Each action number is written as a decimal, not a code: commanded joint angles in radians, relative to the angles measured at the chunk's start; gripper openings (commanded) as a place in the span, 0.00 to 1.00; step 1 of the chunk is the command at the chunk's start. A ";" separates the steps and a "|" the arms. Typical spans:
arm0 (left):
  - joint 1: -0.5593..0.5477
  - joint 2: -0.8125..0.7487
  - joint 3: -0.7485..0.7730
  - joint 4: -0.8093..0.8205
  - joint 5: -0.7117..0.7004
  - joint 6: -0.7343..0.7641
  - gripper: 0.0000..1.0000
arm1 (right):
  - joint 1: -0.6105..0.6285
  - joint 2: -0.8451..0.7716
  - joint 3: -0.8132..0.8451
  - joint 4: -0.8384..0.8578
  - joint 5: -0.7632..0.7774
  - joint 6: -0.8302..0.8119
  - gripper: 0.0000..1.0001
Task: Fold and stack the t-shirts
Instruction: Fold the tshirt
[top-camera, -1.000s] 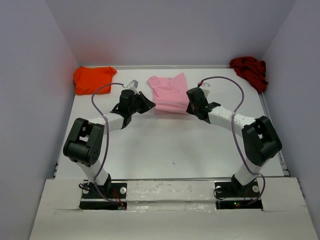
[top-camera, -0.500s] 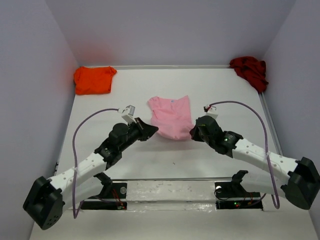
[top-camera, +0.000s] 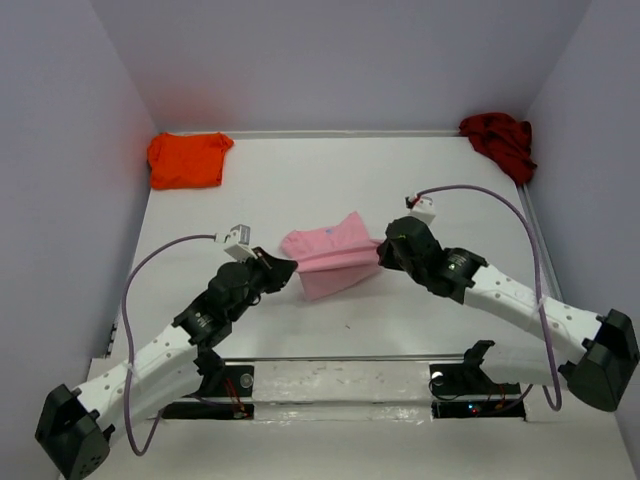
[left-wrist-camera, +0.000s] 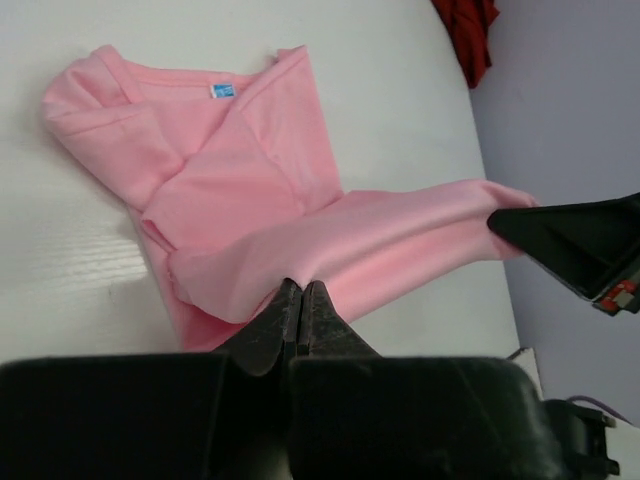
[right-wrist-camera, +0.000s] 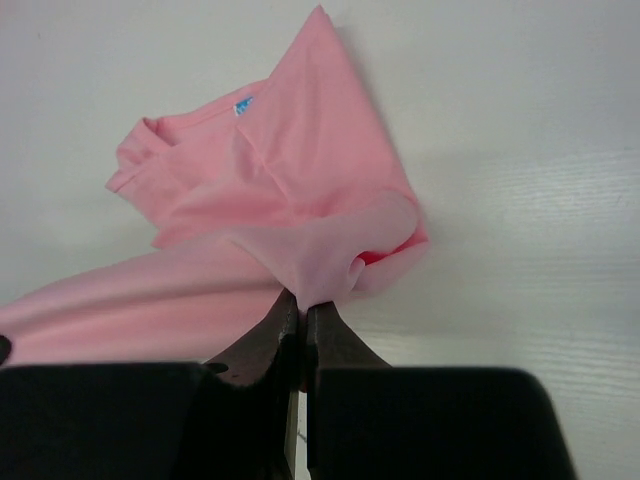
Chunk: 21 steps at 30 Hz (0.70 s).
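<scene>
The light pink t-shirt (top-camera: 325, 258) lies crumpled in the middle of the table, its near edge lifted and stretched between both grippers. My left gripper (top-camera: 292, 267) is shut on the shirt's left near corner; the left wrist view shows the cloth (left-wrist-camera: 260, 200) pinched at my gripper (left-wrist-camera: 301, 287). My right gripper (top-camera: 378, 256) is shut on the right near corner; the right wrist view shows a fold of the cloth (right-wrist-camera: 290, 210) held at my gripper (right-wrist-camera: 302, 300). The bright orange t-shirt (top-camera: 186, 159) lies folded at the far left corner. The dark red t-shirt (top-camera: 500, 142) lies bunched at the far right corner.
Purple-grey walls close the table on the left, back and right. A raised white ledge (top-camera: 340, 375) runs along the near edge by the arm bases. Purple cables loop over both arms.
Both grippers pulled the pink t-shirt from the far middle toward the near middle of the table. The shirt is still folded over, its near edge lifted between the grippers.
</scene>
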 joint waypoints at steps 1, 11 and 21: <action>0.009 0.144 0.095 0.095 -0.079 0.047 0.00 | -0.004 0.159 0.151 0.064 0.127 -0.110 0.00; 0.086 0.318 0.239 0.084 -0.172 0.102 0.00 | -0.064 0.701 0.534 0.179 0.081 -0.191 0.00; 0.101 0.199 0.237 -0.011 -0.230 0.114 0.71 | -0.073 0.799 0.618 0.228 0.067 -0.328 0.91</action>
